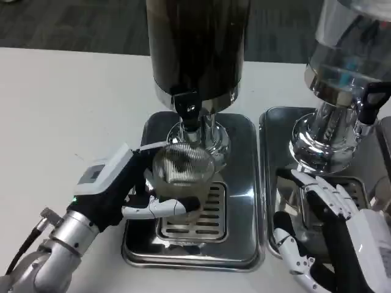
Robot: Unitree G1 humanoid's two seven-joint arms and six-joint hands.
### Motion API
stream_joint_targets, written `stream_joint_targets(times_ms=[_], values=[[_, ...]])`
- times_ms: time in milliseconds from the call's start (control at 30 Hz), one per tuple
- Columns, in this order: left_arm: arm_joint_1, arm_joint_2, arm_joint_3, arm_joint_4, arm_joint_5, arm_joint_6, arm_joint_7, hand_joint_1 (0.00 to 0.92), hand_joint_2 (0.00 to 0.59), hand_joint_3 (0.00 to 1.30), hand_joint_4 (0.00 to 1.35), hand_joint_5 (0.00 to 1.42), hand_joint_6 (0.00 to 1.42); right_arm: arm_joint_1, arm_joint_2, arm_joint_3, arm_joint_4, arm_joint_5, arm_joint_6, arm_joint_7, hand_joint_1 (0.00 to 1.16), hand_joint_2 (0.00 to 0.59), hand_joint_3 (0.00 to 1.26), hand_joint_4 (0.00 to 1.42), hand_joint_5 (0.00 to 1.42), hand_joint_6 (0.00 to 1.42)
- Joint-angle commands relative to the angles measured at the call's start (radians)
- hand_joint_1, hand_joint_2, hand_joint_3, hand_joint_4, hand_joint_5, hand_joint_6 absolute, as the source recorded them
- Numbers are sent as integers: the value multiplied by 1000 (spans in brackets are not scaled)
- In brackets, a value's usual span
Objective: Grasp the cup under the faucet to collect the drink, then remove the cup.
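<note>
On the white desk (73, 110) stand two drink dispensers, three steel drip trays and one cup. The left robot hand (125, 189) reaches in from the left of the dark-filled cylindrical dispenser (197, 43) and grasps the clear ribbed glass cup (182, 166), its thumb across the cup's front and its fingers behind the cup. The cup stands on the slotted grate of the left polished steel drip tray (244, 201), directly below that dispenser's black faucet (186, 107). To the right of the dark dispenser stands a clear, chrome-based dispenser (342, 73) on the second steel tray (275, 140). The right robot hand (324, 226) rests released over that tray's front, fingers spread, holding nothing. No legible writing or brand shows.
</note>
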Motion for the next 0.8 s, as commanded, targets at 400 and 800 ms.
stream_joint_targets(times_ms=[400, 800], values=[[54, 53, 4, -65, 6, 10, -52, 123, 52, 218, 75, 177, 398, -9, -3, 1, -8, 18, 0, 12, 291, 444, 241, 211, 169, 136], [88, 94, -34, -241, 153, 175, 3, 82, 28, 110, 0, 0, 161, -6, -9, -3, -15, 25, -6, 16, 292, 439, 241, 211, 172, 141]])
